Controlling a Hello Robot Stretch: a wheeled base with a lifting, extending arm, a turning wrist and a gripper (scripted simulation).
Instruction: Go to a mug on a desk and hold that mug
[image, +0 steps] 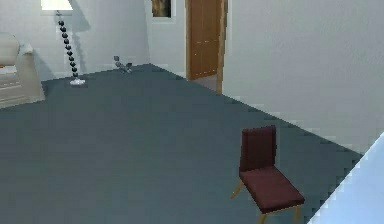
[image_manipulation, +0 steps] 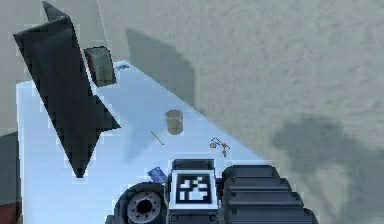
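On the white desk (image_manipulation: 140, 95) beside me, a dark tilted screen (image_manipulation: 65, 90) stands at the left. My pincer (image_manipulation: 140, 206) sits low by the near edge with its far end hidden, so I cannot tell whether it holds anything. The small tan mug (image_manipulation: 174, 121) stands farther out, mid-desk, with a small wiry thing (image_manipulation: 220, 147) to its right. I judge the approach done; next I must reach out to the mug.

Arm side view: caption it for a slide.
Small tan cup on a white desk, with a dark laptop and a pencil nearby.
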